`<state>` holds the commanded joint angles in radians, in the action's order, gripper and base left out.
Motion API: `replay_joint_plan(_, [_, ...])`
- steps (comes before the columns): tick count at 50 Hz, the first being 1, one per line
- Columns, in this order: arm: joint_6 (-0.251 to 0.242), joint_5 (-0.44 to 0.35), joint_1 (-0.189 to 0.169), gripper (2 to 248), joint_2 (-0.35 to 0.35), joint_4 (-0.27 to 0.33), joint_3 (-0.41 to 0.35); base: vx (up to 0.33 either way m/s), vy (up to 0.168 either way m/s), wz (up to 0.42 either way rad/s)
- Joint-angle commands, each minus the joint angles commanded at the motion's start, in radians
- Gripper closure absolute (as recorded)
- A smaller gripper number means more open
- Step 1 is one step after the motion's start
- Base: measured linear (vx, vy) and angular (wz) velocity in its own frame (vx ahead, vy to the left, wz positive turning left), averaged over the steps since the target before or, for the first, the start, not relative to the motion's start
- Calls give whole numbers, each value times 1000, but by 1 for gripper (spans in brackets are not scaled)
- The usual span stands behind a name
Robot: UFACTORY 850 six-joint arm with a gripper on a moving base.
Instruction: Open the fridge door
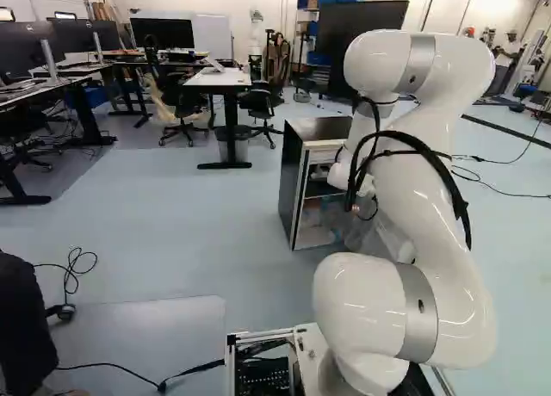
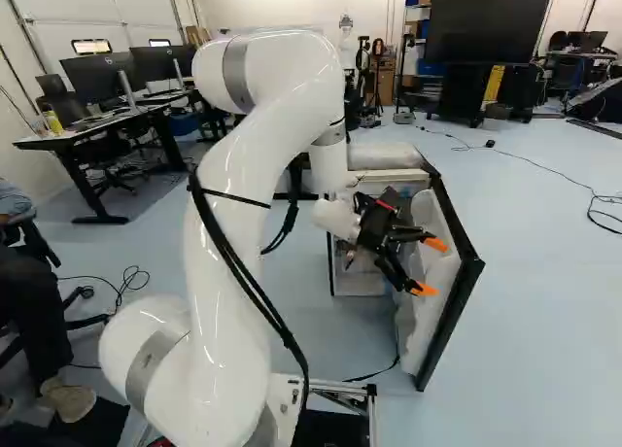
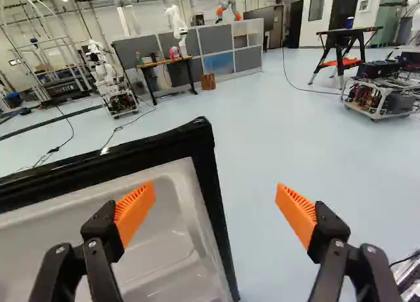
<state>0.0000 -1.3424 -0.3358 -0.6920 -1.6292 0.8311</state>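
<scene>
Pale floor (image 2: 544, 301), desk (image 1: 219, 79); fridge door (image 2: 419, 335) (wide open) near hand (image 2: 430, 267).

Passage ahead of the pincer (image 2: 429, 265): partly obstructed. The open fridge door (image 2: 470, 277) stands close beside it, the inner liner (image 3: 170, 236) behind one finger in the wrist view, floor (image 3: 256, 151) behind the other. Contact cannot be determined. Open floor lies on the side opposite the door. Room to pass noted past the door's free edge, over floor; a cable (image 2: 554, 170) lies farther out.
</scene>
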Motion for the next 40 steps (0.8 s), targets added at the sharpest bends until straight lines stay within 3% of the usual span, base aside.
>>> replay_joint_plan(20, [0,0,71,3,59,17,-145,0,0,0])
replay_joint_plan(40, [0,0,174,3,104,50,-267,0,0,0])
